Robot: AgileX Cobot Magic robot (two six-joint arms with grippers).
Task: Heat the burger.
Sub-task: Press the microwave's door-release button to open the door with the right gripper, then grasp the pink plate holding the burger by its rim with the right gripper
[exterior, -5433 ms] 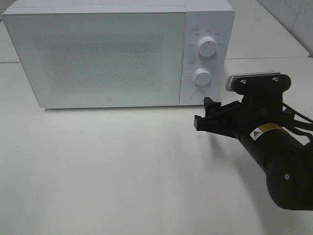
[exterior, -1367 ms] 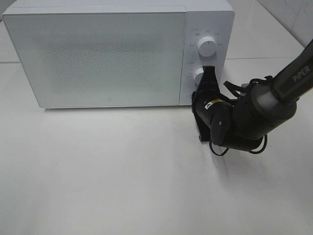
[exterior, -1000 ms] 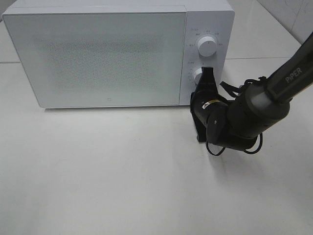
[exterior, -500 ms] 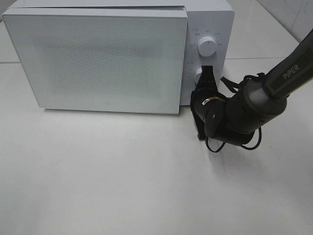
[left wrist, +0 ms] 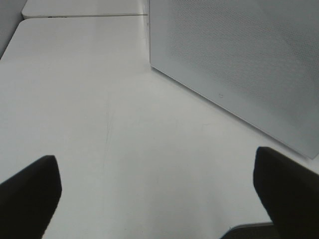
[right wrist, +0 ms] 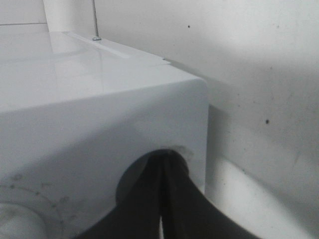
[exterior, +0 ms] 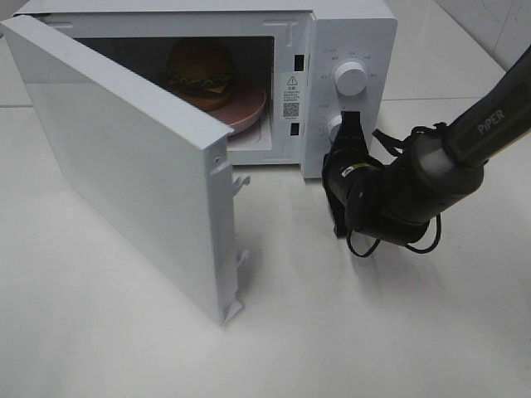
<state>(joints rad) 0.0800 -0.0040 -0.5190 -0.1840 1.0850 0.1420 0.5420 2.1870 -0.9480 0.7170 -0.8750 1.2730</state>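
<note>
The burger (exterior: 201, 73) sits upright, bun uppermost, on a pink plate (exterior: 251, 114) inside the microwave (exterior: 357, 37); it is round, with no long axis. The open door (exterior: 124, 166) hides its lower edge. The right tool (exterior: 349, 123), jaws together, touches the control panel. The left tool (left wrist: 157, 191) gapes wide above the counter (left wrist: 99, 124), showing only 2 fingertips.

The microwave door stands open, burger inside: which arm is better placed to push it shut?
Left, probably. The left pincer, open, faces the door from outside; the right pincer is shut at the control panel.
</note>
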